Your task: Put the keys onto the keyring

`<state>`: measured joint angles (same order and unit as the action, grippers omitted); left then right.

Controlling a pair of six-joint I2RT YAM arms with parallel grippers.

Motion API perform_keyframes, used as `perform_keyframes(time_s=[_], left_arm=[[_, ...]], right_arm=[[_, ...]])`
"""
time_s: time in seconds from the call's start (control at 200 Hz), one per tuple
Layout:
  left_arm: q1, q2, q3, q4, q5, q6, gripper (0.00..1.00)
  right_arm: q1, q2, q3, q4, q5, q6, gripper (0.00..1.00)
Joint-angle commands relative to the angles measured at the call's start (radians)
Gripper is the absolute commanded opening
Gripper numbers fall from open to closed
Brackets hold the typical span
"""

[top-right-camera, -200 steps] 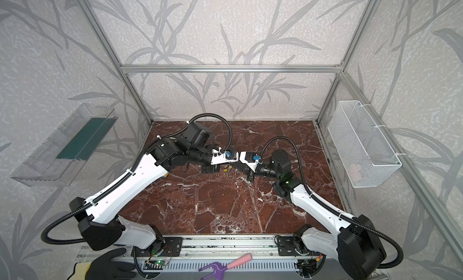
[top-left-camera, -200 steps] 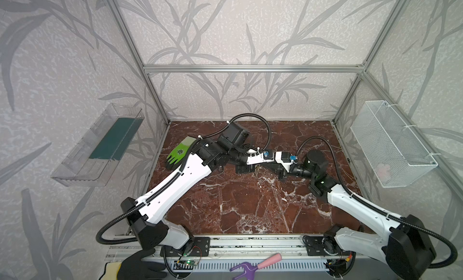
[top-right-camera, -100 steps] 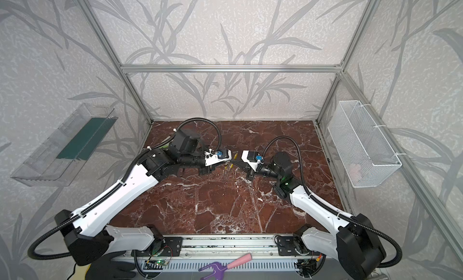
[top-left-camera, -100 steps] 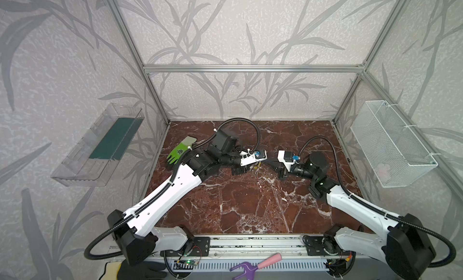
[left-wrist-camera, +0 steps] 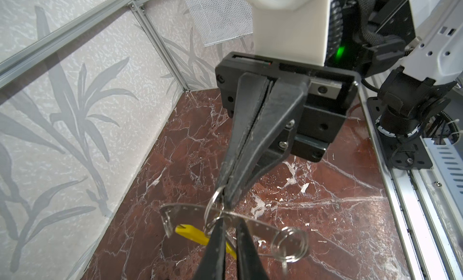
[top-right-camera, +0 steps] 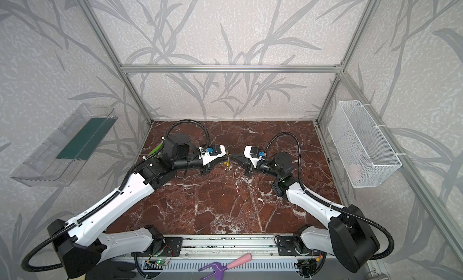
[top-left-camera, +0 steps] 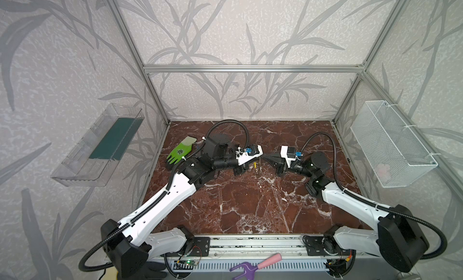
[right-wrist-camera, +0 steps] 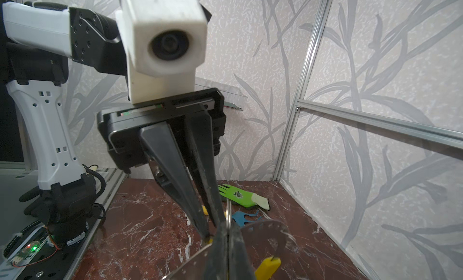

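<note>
- Fingers [left-wrist-camera: 270, 131] of the right gripper [left-wrist-camera: 228, 204] press flat together along their whole length, clamped on the keyring [left-wrist-camera: 185, 212] where its band narrows to a twist.
- Fingers [right-wrist-camera: 170, 166] of the left gripper [right-wrist-camera: 213, 231] stand a sliver apart, their tips right at that same spot. Whether they pinch the band or the small wire ring [left-wrist-camera: 208, 208] beside it cannot be told.
- The keyring is a thin grey metal band pricked with tiny holes and bowed into a loop. It is held in the air over the marble tabletop [top-left-camera: 250, 203], between the two gripper tips, mid-table toward the back wall.
- A yellow plastic strip [left-wrist-camera: 190, 233] hangs just under the band. Whether it belongs to the loop or to a key is unclear.
- Only the left wrist view shows a coiled split ring [left-wrist-camera: 292, 258] at the band's other end, with a small, blurred metal key [left-wrist-camera: 284, 266] hanging from it.
- Only the right wrist view shows a blue plastic piece [right-wrist-camera: 243, 219] lying on the marble, just beside a green glove [right-wrist-camera: 238, 196].
- In both top views the loop shrinks to a glint and a yellow fleck between the meeting tips, and the band's shape is lost there.
</note>
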<state>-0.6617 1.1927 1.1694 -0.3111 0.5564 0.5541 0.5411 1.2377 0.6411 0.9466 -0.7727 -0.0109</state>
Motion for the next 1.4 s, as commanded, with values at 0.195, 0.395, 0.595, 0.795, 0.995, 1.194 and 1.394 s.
perform_keyframes(time_s=[0.195, 0.395, 0.595, 0.795, 0.995, 1.194, 1.394], left_arm=[[0.003, 0.044, -0.019, 0.085, 0.097, -0.048, 0.1], [0.004, 0.023, -0.047, 0.108, 0.075, -0.052, 0.23], [0.008, -0.008, -0.113, 0.191, 0.042, -0.08, 0.24], [0.008, -0.083, -0.198, 0.265, -0.044, -0.077, 0.25], [0.007, -0.118, -0.243, 0.297, -0.072, -0.093, 0.27], [0.008, -0.109, -0.277, 0.372, -0.079, -0.124, 0.33], [0.007, -0.098, -0.284, 0.399, -0.068, -0.137, 0.36]], right_arm=[[-0.004, -0.007, 0.005, 0.105, 0.001, 0.039, 0.0], [-0.013, -0.006, -0.015, 0.153, 0.013, 0.069, 0.0], [-0.017, -0.002, -0.022, 0.178, 0.016, 0.086, 0.0], [-0.017, -0.013, -0.031, 0.173, 0.021, 0.094, 0.0], [-0.018, -0.014, -0.035, 0.169, 0.024, 0.097, 0.0], [-0.017, -0.015, -0.034, 0.171, 0.023, 0.103, 0.0], [-0.018, -0.018, -0.034, 0.165, 0.02, 0.106, 0.0]])
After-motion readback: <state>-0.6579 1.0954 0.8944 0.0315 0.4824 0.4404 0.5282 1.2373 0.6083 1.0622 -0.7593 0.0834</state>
